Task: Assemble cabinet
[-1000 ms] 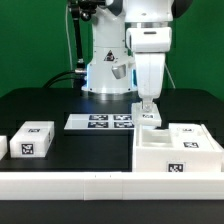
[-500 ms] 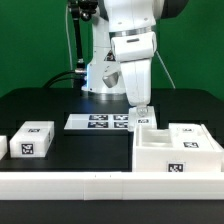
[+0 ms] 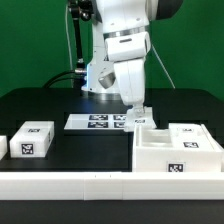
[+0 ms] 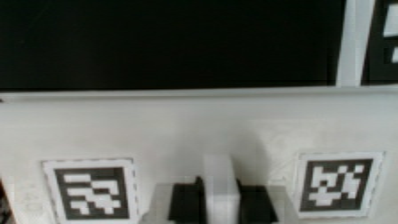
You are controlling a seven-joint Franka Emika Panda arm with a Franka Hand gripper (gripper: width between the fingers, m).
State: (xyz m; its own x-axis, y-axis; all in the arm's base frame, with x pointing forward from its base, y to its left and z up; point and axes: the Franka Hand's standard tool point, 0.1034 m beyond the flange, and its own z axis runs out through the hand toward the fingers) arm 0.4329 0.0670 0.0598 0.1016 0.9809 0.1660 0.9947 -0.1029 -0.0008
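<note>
The cabinet (image 3: 160,158) is a large white box-shaped body with tag markers, lying on the black table at the exterior view's right. My gripper (image 3: 140,112) holds a separate white tagged piece behind its far left corner. In the wrist view the held piece fills most of the picture as a white face with two tags. My gripper (image 4: 217,196) has a dark finger on either side of a thin white part of the piece and is shut on it.
The marker board (image 3: 98,121) lies behind the gripper toward the exterior view's left. A small white tagged block (image 3: 32,140) stands at the left, another (image 3: 3,146) at the left edge. A white rail (image 3: 70,186) runs along the front.
The arm has swung and tilted toward the exterior view's left, and the gripper has shifted a little left along the cabinet's far wall. The cabinet has barely moved.
</note>
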